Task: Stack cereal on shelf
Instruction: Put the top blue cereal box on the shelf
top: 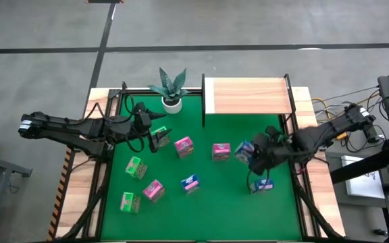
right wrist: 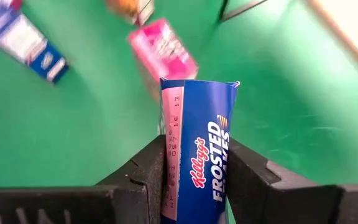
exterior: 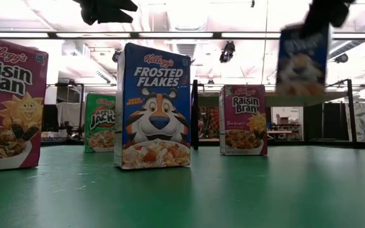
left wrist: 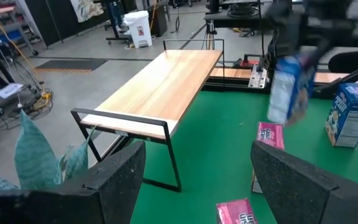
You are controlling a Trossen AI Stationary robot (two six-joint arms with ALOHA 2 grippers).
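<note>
Our right claw grips a blue cereal box aloft; next we carry it to the shelf. Left claw waits open.

1. The shelf is pale, smooth wood on a thin black metal frame.
2. The Frosted Flakes box is printed cardboard, slightly glossy.
3. The counter wears a matt green mat.
4. The right pincer pads look rough and grainy.

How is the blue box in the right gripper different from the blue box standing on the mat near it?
The held blue box is lifted off the mat and tilted, clamped in the right gripper; the standing blue box rests upright on the green mat, untouched. Both are blue cereal boxes.
</note>
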